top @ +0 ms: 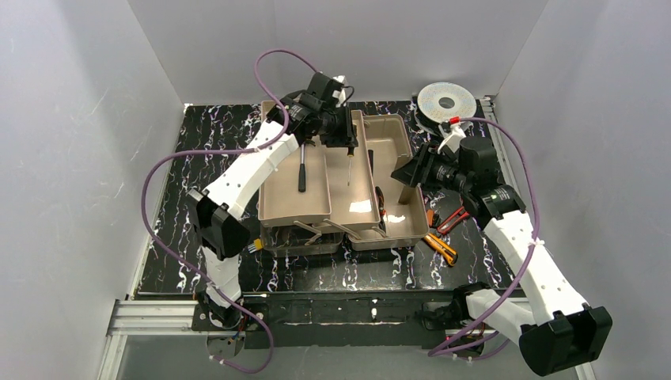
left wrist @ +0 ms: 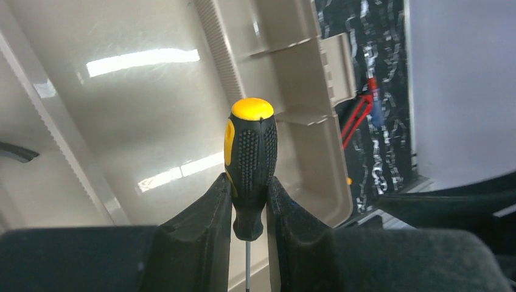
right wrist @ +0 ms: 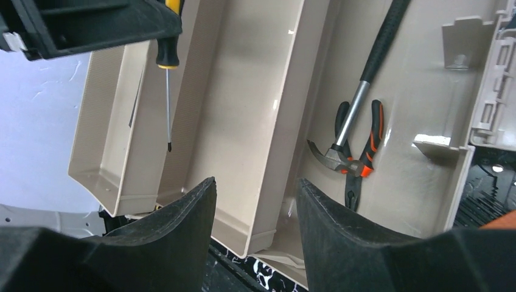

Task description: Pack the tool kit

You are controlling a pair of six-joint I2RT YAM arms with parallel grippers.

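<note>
Stowing the screwdriver [left wrist: 252,146]: the left tool [left wrist: 248,185] pinches its handle. The shaft hangs over the middle tray [top: 362,186] of the open toolbox [top: 396,131], its tip seemingly clear of the floor. Next, lower it, lay it flat and release. The right tool [right wrist: 255,188] hovers spread and empty over the toolbox's right side.

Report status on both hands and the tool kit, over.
Left hand shut on screwdriver, tip down over open toolbox tray. Right hand open, empty. Hammer and orange pliers inside; yellow knife out on table. Nothing blocking.
</note>
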